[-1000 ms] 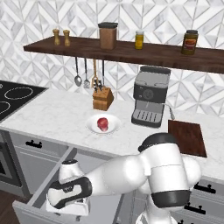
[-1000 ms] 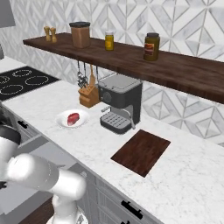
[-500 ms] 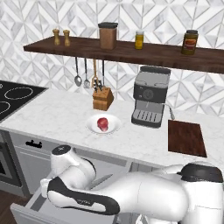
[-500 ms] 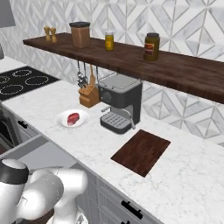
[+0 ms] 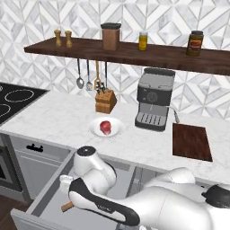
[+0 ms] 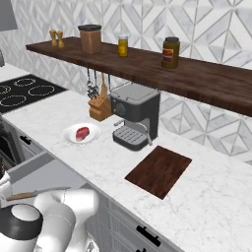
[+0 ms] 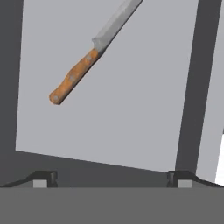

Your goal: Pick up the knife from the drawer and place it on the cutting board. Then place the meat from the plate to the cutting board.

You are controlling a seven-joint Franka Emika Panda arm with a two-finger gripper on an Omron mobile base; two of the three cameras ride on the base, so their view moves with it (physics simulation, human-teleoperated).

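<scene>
The knife (image 7: pixel 83 65) lies flat on the grey floor of the open drawer (image 7: pixel 122 113), brown wooden handle toward the lower left and pale blade running to the top edge. My gripper (image 7: pixel 111 178) hovers above the drawer, open and empty, with the knife ahead of its fingertips and apart from them. In the left base view my arm bends down into the drawer (image 5: pixel 45 202), and the knife handle's end (image 5: pixel 67 206) peeks out beside it. The meat (image 5: pixel 105 126) sits on the white plate (image 5: pixel 95 130). The dark cutting board (image 5: pixel 191 141) lies bare to the right.
A coffee machine (image 5: pixel 154 99) stands between plate and board, with a tan knife block (image 5: pixel 105 102) to its left. A dark shelf (image 5: pixel 134 50) with jars runs above the counter. A stovetop (image 5: pixel 13 101) is at far left. Dark drawer walls (image 7: pixel 192 87) flank the hand.
The arm has shifted, keeping the hand low over the open drawer. The gripper stayed open. The knife, meat and board have not moved.
</scene>
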